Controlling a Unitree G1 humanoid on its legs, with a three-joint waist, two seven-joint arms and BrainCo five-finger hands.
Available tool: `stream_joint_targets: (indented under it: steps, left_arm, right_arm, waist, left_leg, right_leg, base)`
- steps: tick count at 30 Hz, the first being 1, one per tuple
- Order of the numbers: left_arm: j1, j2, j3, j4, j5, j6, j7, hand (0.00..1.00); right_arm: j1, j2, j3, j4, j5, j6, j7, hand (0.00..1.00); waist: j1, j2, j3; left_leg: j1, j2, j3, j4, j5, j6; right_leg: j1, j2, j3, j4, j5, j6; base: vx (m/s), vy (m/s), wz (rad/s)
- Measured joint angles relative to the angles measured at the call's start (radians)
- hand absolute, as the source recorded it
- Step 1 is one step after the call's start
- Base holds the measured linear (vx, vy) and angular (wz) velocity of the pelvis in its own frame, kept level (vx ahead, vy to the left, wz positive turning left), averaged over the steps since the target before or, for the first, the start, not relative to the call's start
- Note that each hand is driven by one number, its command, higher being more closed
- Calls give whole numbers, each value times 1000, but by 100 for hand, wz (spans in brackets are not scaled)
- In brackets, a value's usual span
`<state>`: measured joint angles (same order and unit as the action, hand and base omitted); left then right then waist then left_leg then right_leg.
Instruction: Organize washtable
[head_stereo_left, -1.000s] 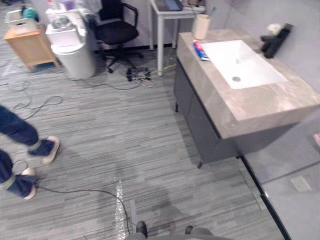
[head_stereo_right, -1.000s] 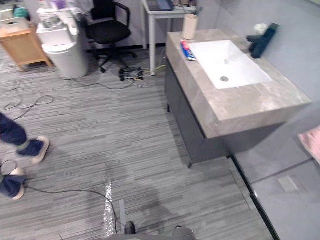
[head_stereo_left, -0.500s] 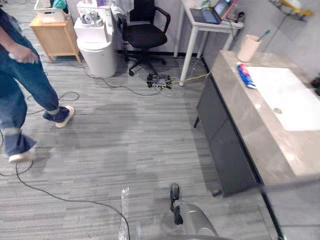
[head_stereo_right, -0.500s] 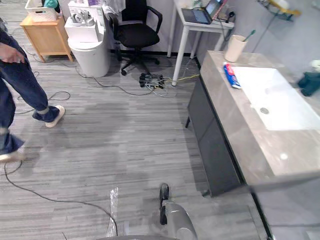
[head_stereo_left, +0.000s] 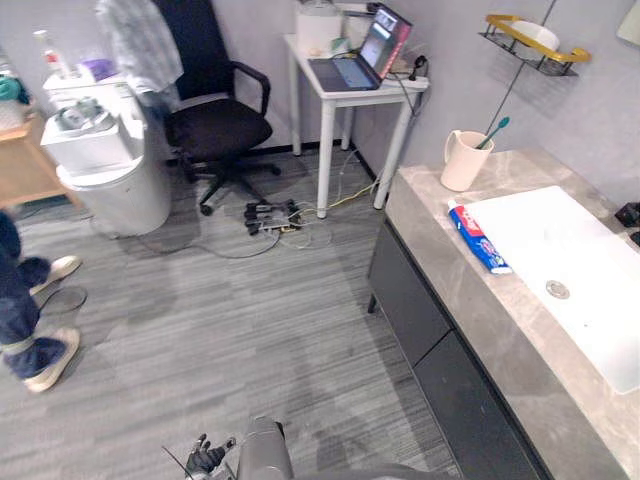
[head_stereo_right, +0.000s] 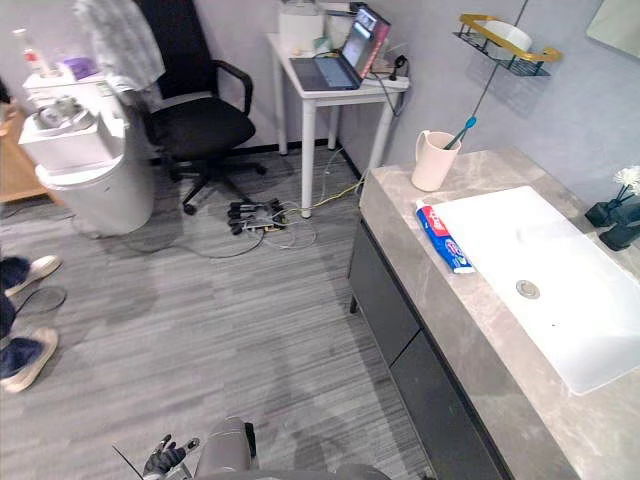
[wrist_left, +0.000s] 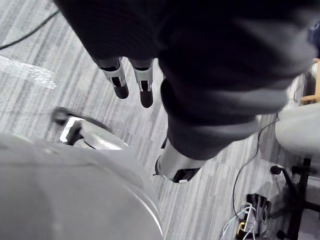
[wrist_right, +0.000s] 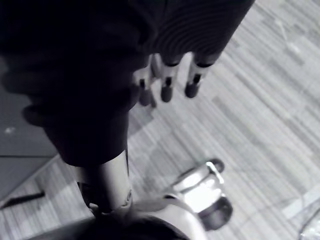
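my left hand (wrist_left: 119, 80) hangs at my side over the grey floor (head_stereo_left: 250, 300), fingers straight and slack, nothing between them. my right hand (wrist_right: 167, 86) is the same: fingers loose, pointing down, empty. i judge both sit low like this because nothing is within reach yet, so there's no reason to raise an arm.

further out, the washtable (head_stereo_left: 436, 214) runs along my right, well apart from either hand. a toothpaste tube (head_stereo_left: 478, 236) lies flat on the stone strip just beside the rim of the white sink (head_stereo_left: 570, 262), one end pointing toward a cream cup (head_stereo_left: 463, 160). the cup stands upright near the far corner, with what looks like a toothbrush (head_stereo_left: 492, 131) leaning in it; it's too small for me to be sure. on the wall above is a gold-edged shelf (head_stereo_left: 535, 40).

the tube lying loose is, i think, what makes the top untidy. it probably belongs upright in the cup or up on the shelf. i'd first have to close in and square up to the counter. a person's feet (head_stereo_left: 40, 335) are off to my left, well clear.
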<state>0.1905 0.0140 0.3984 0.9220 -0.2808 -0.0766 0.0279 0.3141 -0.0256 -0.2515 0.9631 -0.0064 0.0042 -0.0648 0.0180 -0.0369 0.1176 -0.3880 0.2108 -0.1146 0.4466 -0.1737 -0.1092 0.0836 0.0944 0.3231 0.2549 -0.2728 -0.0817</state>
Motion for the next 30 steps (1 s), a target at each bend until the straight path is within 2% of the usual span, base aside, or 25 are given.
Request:
stream_joint_targets:
  steps: [1, 2, 3, 4, 5, 6, 7, 8, 9, 11, 14, 15, 16, 18, 19, 20, 21, 22, 23, 24, 25, 26, 28, 29, 30]
  left_arm:
    - [19, -16, 1, 4, -14, 0, 1, 0]
    - [40, -35, 5, 16, -24, -1, 4, 0]
    - [49, -51, 9, 29, -40, 2, 8, 0]
    - [57, -45, 12, 33, -42, 2, 12, 0]
    - [66, -32, 38, 43, -43, 0, 17, 0]
    - [56, -17, 45, 62, -43, -2, 18, 0]
    - [49, -10, 44, 68, -39, 1, 18, 0]
    - [46, 0, 42, 79, -32, 7, 19, 0]
    - [43, 1, 38, 85, -6, 8, 19, 0]
    - [25, 4, 34, 89, 25, 7, 19, 0]
    - [-13, 9, 25, 104, 87, 14, 18, 0]
    - [-27, 7, 23, 110, 100, 15, 17, 0]
    - [-54, 0, 14, 128, 105, 22, 17, 0]
    - [-74, 9, -10, 160, 108, 26, 15, 0]
    - [-86, 26, -28, 173, 116, 29, 12, 0]
    - [-96, 31, -53, 195, 119, 33, 6, 0]
    - [-100, 26, -59, 196, 119, 34, 1, 0]
    - [-109, 15, -64, 193, 126, 34, -6, 0]
    - [-109, -2, -62, 188, 127, 32, -9, 0]
    - [-109, -14, -59, 187, 127, 30, -13, 0]
    - [-106, -15, -38, 174, 126, 29, -23, 0]
    - [-107, -22, -32, 161, 123, 27, -25, 0]
    - [-104, -23, -33, 135, 123, 23, -25, 0]
    - [-104, -27, -35, 126, 116, 22, -21, 0]
    - [-104, -22, -39, 127, 102, 21, -17, 0]
  right_arm:
    - [-17, -21, 3, -1, -8, 0, -19, 0]
    - [-25, -40, 14, -6, -13, -2, -30, 0]
    - [-35, -44, 13, -8, -13, -6, -38, 0]
    - [-43, -46, 10, -5, -13, -6, -42, 0]
    - [-61, -24, 1, -10, -9, -13, -43, 0]
    - [-72, 6, -15, -23, 3, -29, -41, 0]
    - [-74, 17, -19, -33, 12, -34, -40, 0]
    - [-73, 28, -26, -49, 28, -44, -39, 0]
    - [-72, 27, -26, -51, 61, -58, -31, 0]
    - [-67, 39, -28, -69, 89, -69, -21, 0]
    - [-52, 53, -70, -82, 104, -80, -21, 0]
    - [-53, 56, -79, -77, 116, -80, -22, 0]
    - [-56, 53, -98, -61, 123, -80, -21, 0]
    - [-86, 42, -115, -1, 123, -75, -22, 0]
    - [-98, 42, -113, 31, 121, -67, -24, 0]
    - [-96, 37, -129, 59, 123, -56, -21, 0]
    - [-89, 32, -135, 62, 120, -54, -21, 0]
    - [-66, 16, -148, 78, 116, -47, -23, 0]
    - [-48, 12, -173, 82, 119, -41, -22, 0]
    - [-41, 11, -182, 86, 118, -37, -25, 0]
    - [-43, 15, -180, 82, 115, -35, -26, 0]
    - [-45, 17, -169, 70, 119, -37, -28, 0]
    - [-65, 2, -136, 62, 123, -41, -28, 0]
    - [-90, -11, -108, 62, 122, -44, -29, 0]
    - [-113, -20, -81, 62, 122, -49, -28, 0]
  waist:
    - [2, 20, -12]
    - [15, 51, -31]
    - [27, 69, -52]
    - [31, 51, -61]
    - [23, 25, -81]
    - [20, -1, -85]
    - [22, -9, -85]
    - [19, -14, -87]
    - [18, -8, -88]
    - [-2, -4, -88]
    - [-6, -9, -86]
    - [-12, -11, -85]
    - [-18, 2, -85]
    - [-30, -2, -85]
    - [-32, -26, -84]
    - [-44, -11, -77]
    - [-61, -11, -82]
    - [-67, 31, -80]
    - [-64, 46, -76]
    - [-58, 57, -76]
    - [-57, 54, -71]
    - [-54, 37, -59]
    - [-33, 45, -43]
    - [-24, 48, -43]
    - [-18, 46, -41]
  left_leg:
    - [4, 13, -78, -108, 18, -39]
    - [14, 39, -108, -151, 26, -86]
    - [17, 44, -83, -103, 89, -150]
    - [17, 30, -53, -53, 92, -147]
    - [26, 17, 37, 5, 38, -99]
    - [75, 19, 122, 24, 15, -56]
    - [105, 19, 156, 26, 5, -43]
    - [166, 19, 219, 8, -7, -24]
    - [229, 25, 282, -27, -14, -9]
    - [291, 33, 359, -68, -14, 6]
    - [412, 23, 509, -154, -14, 15]
    - [442, 18, 550, -173, -14, 15]
    - [488, 16, 597, -229, -13, 13]
    - [543, 12, 695, -324, 12, -12]
    - [554, -31, 698, -376, 8, -32]
    - [563, -37, 661, -406, 9, -38]
    - [564, -34, 634, -417, 7, -42]
    - [575, -8, 606, -428, 6, -57]
    - [577, 19, 605, -407, 3, -71]
    - [576, 41, 600, -353, -2, -80]
    - [540, 77, 567, -212, -13, -85]
    - [458, 114, 490, -4, -37, -59]
    - [381, 126, 401, 202, -54, -61]
    - [338, 115, 373, 268, -68, -51]
    - [308, 87, 362, 256, -71, -52]
  right_leg:
    - [-3, -1, 70, 26, -44, 22]
    - [-4, -9, 154, 49, -89, 48]
    - [-2, -28, 215, 61, -118, 67]
    - [-5, -53, 250, 68, -117, 79]
    - [-40, -97, 249, 112, -79, 86]
    - [-75, -118, 243, 174, -24, 106]
    - [-90, -126, 231, 208, 6, 106]
    - [-122, -135, 199, 274, 85, 112]
    - [-164, -135, 167, 336, 158, 129]
    - [-215, -135, 101, 400, 178, 147]
    - [-296, -135, -80, 414, 189, 152]
    - [-310, -143, -152, 402, 190, 145]
    - [-318, -165, -249, 378, 187, 154]
    - [-328, -195, -426, 286, 152, 143]
    - [-322, -220, -548, 178, 147, 115]
    - [-298, -197, -579, 118, 112, 50]
    - [-286, -180, -586, 90, 111, 57]
    - [-264, -128, -583, 40, 114, 55]
    - [-247, -93, -576, 13, 114, 54]
    - [-234, -68, -561, -2, 113, 39]
    - [-205, -52, -539, -20, 115, 35]
    - [-167, -37, -519, -49, 118, 32]
    - [-114, -19, -485, -79, 128, 17]
    - [-76, -18, -454, -98, 131, 14]
    - [-47, -27, -424, -109, 131, 15]
  base:
    - [553, 621, -186]
    - [568, 682, -223]
    - [378, 528, -204]
    - [412, 670, -195]
    - [466, 733, -194]
    - [451, 690, -181]
    - [329, 475, -166]
    - [243, 425, -153]
    - [189, 397, -139]
    - [57, 286, -105]
    - [9, 129, -125]
    - [-1, 25, -120]
    - [-8, 8, -159]
    - [-21, -45, -162]
    - [-11, -160, -149]
    - [20, -161, -120]
    - [123, -195, -67]
    - [166, -135, -35]
    - [252, -171, -50]
    - [316, -188, -59]
    - [364, -239, -58]
    - [308, -212, -51]
    - [290, -75, -64]
    - [371, 24, -87]
    - [304, 55, -79]
